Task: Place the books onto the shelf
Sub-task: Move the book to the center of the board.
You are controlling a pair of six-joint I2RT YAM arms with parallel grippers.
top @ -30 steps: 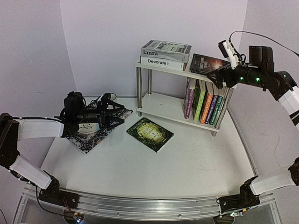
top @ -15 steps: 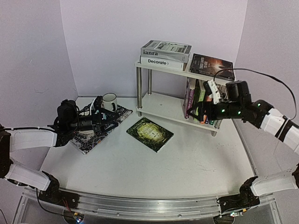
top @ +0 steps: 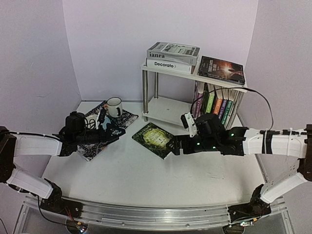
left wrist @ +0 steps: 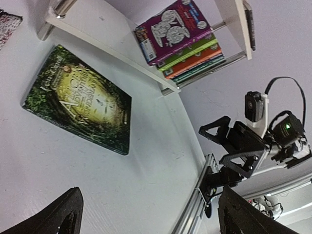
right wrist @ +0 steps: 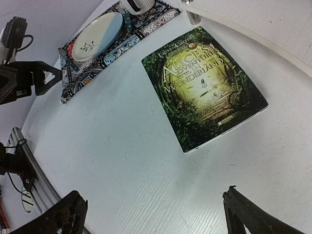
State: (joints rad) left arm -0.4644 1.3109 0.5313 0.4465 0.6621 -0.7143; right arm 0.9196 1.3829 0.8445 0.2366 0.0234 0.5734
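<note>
Top external: book (top: 157, 140) flat on table (top: 146, 185), cover up, at frame centre, just below and left of shelf (top: 168, 111); not yet shelved. Right gripper (top: 176, 147) low by book's right edge, near but apart, fingers spread wide, nothing held. Left gripper (top: 113, 131) at frame left over placemat (top: 90, 152), likewise wide and empty.

Risks, as judged:
- Thin book, flat on smooth top: likely to skid rather than lift if pinched from the side.
- Could catch only the cover, fanning pages open.
- Could clip chrome leg (top: 145, 92) or tip the leaning row (top: 218, 108) on the lower tier while sliding in.

Orientation, right wrist view: long axis from upper left to lower right of frame. Head of title toward upper left, spine along lower-left side. Same diagonal in top external, upper left to lower right, skewed to shelf front.
</note>
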